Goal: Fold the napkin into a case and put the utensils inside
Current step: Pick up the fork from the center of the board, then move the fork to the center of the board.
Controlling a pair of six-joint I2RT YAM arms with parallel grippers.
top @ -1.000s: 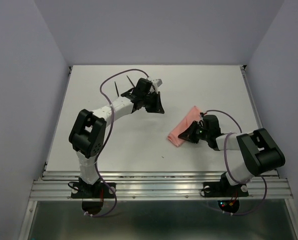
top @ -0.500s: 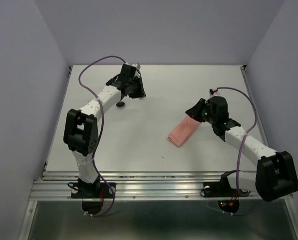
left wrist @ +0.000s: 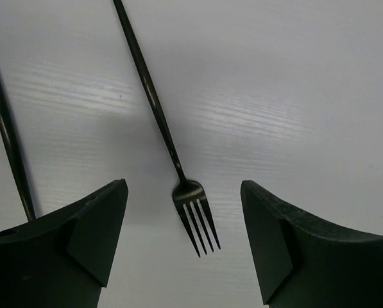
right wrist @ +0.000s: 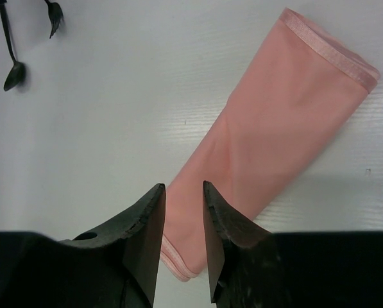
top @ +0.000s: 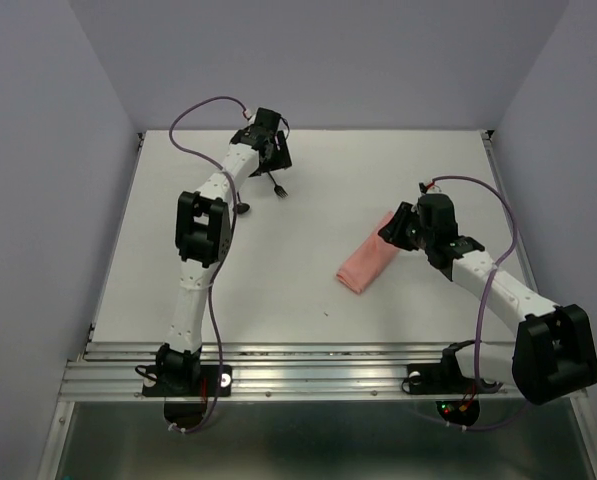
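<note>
The napkin (top: 367,263) lies flat right of centre, folded into a narrow pink case (right wrist: 278,122). My right gripper (top: 397,229) hovers over its far end. In the right wrist view that gripper (right wrist: 181,187) is slightly open, with the cloth below the gap and nothing pinched. The utensils lie at the back left: a black fork (top: 277,187) and a black spoon (top: 242,208). My left gripper (top: 270,163) reaches over them. Its jaws (left wrist: 183,186) stand wide open either side of the fork (left wrist: 192,215). The spoon handle (left wrist: 8,138) runs past the left finger.
Purple cables (top: 203,112) loop above both arms. The table's back edge (top: 378,131) lies close behind the left gripper. Fork (right wrist: 55,16) and spoon (right wrist: 13,74) show small at the top left of the right wrist view.
The left arm stretched out to the back left over the utensils and opened its jaws wide. The right gripper moved up along the napkin to its far end and opened a little.
</note>
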